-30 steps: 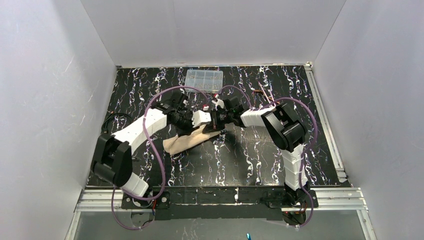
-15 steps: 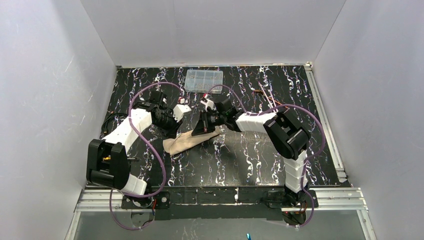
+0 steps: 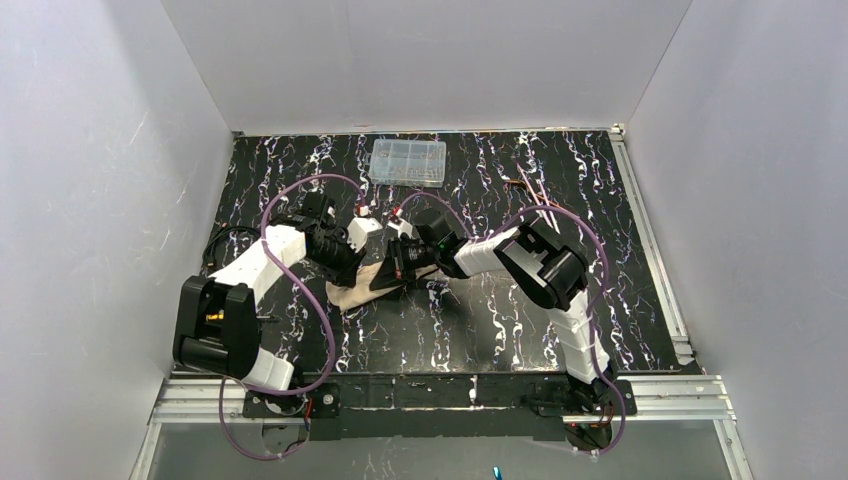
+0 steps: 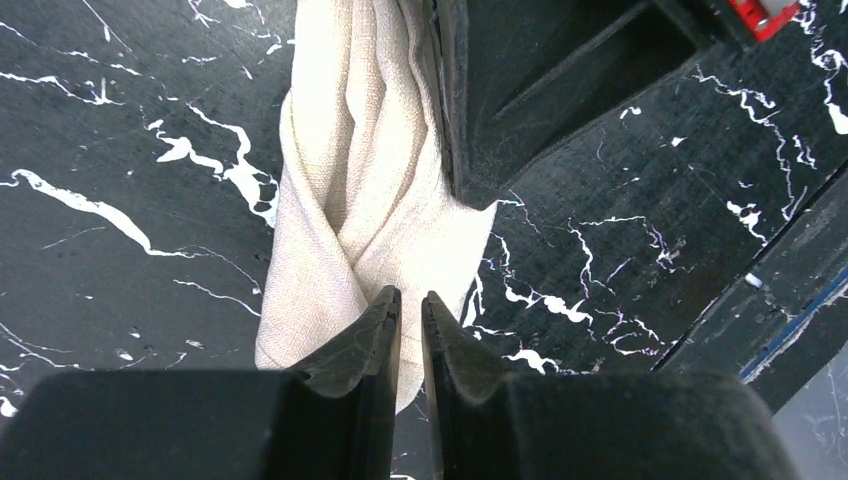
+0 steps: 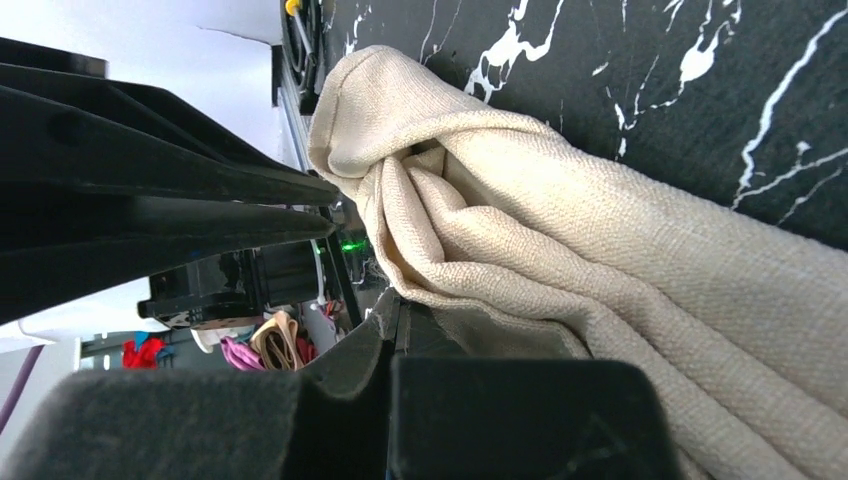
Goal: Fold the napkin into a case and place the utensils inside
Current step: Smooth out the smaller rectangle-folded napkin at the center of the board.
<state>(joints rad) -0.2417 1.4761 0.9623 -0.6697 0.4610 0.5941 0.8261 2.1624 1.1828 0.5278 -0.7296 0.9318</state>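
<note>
My right jaws are clamped on the bunched napkin (image 5: 560, 250); my left jaws, a slit apart, sit at its 8 o'clock end.

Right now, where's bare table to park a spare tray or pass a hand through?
Free: the near strip of table between napkin and front rail; the right side between the right arm and side rail; back left, beside the clear box. Crowded: centre-left, where left gripper and right gripper meet at the napkin; utensils occupy back right.

L claw (image 4: 410, 312) ajar, R claw (image 5: 396, 312) shut
</note>
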